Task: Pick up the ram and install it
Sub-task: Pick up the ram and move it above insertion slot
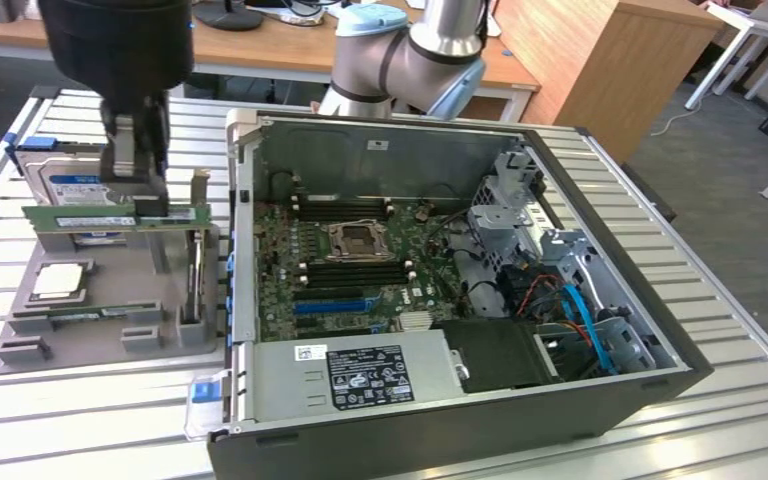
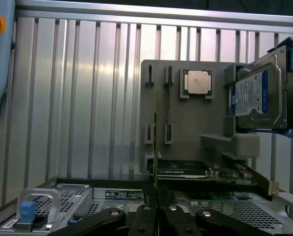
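The jaws were clenched on the top edge of the long, thin green ram stick with a white label strip (image 1: 84,217), held level over the grey moulded holder tray (image 1: 104,352) on the slatted metal bench (image 1: 91,425). The pinch looked narrow and off the stick's middle, so the ram could probably swivel or slip, or snag the tray's upright posts beside it. The dark wrist housing (image 1: 117,45) pointed straight down over the tray, beside the open black computer case (image 1: 651,375)
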### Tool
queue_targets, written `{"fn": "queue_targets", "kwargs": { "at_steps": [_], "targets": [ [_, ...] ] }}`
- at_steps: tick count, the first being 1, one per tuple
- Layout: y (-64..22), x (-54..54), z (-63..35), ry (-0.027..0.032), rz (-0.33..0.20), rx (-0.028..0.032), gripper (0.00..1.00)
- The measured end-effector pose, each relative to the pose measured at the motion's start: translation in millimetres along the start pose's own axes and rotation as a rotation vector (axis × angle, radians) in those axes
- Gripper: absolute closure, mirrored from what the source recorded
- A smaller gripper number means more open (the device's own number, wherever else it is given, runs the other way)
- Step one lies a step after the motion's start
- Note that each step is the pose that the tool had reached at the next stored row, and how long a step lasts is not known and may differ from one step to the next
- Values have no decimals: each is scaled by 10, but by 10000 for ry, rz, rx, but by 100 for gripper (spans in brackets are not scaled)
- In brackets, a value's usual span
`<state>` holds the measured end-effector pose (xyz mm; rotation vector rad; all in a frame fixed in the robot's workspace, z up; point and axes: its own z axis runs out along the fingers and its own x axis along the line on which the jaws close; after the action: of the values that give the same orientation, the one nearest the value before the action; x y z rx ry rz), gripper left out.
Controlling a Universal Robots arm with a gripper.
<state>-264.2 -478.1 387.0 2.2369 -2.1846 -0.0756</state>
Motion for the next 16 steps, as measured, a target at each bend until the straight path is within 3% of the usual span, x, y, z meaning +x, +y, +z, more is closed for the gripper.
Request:
{"fn": "queue_targets", "kwargs": {
  "at_steps": [16],
  "targets": [
    [-666,15,-29,0,-1,1,88]
  ]
}}
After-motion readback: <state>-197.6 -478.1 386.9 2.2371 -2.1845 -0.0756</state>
